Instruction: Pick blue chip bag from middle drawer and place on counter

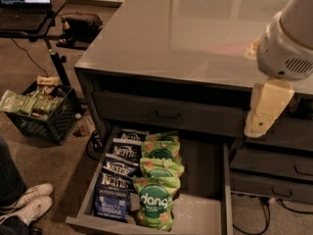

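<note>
The blue chip bag (111,198) lies flat at the left front of the open middle drawer (201,180), its long axis running front to back and its top toward the cabinet. The gripper (259,124) hangs above counter (186,28) height at right, and I cannot tell how wide it stands.

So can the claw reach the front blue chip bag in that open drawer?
Probably yes. The middle drawer is open and nothing covers the blue chip bag. The claw hangs by the counter edge, above the drawer's other side, so it must come across.
</note>
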### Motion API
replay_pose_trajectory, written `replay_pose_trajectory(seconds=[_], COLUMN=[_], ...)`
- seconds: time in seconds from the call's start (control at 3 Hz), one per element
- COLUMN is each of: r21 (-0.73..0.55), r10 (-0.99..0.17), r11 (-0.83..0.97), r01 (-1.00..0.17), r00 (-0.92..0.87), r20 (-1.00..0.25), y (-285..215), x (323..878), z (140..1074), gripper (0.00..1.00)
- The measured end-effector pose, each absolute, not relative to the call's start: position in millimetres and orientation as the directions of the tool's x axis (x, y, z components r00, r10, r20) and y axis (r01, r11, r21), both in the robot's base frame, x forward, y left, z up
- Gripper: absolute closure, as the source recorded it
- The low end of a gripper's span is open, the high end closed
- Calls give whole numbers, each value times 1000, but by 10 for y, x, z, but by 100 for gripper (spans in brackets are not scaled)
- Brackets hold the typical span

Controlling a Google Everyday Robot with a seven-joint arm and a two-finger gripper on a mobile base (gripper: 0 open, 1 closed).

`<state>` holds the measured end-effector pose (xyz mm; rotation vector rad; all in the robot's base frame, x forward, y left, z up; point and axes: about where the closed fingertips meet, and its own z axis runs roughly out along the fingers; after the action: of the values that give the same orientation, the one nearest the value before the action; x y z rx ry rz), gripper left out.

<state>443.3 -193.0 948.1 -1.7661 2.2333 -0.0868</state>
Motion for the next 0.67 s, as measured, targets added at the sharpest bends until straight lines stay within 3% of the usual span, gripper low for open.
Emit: replay_pose_trajectory(seconds=[0.67], r21=[-150], r10=[-967], r11=[213], r01=[-965], r00=[-187], r20=[-173], y=[-1684], x=[4404], z=[9103], gripper=[0])
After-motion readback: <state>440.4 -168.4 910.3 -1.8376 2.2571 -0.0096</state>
